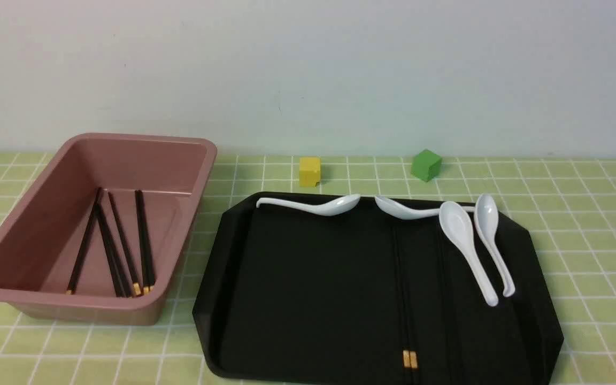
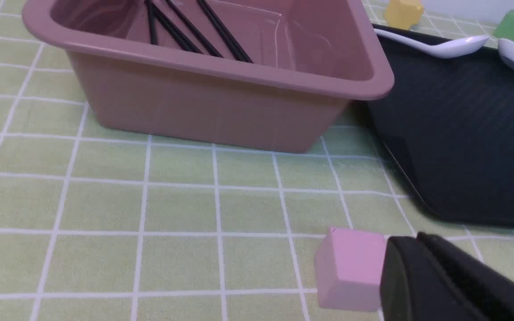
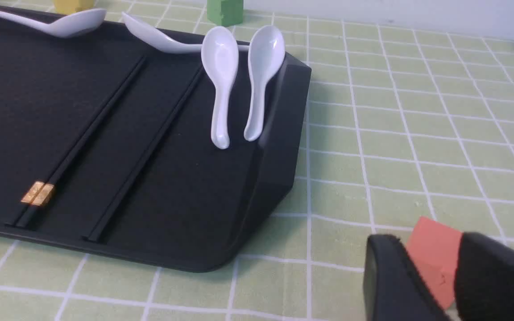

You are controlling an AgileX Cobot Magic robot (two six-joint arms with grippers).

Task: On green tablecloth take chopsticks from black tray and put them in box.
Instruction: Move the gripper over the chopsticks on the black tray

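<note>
The black tray lies on the green tablecloth. On it lie a pair of black chopsticks with gold tips at the near end, and another black stick next to the pair. The pink box stands left of the tray and holds several chopsticks, which also show in the left wrist view. My left gripper is shut and empty, low over the cloth near the box. My right gripper is open and empty, off the tray's right corner. Neither gripper shows in the front view.
Several white spoons lie along the tray's far and right side. A yellow cube and a green cube stand behind the tray. A pink cube sits beside my left fingers. An orange cube shows through my right gripper's gap.
</note>
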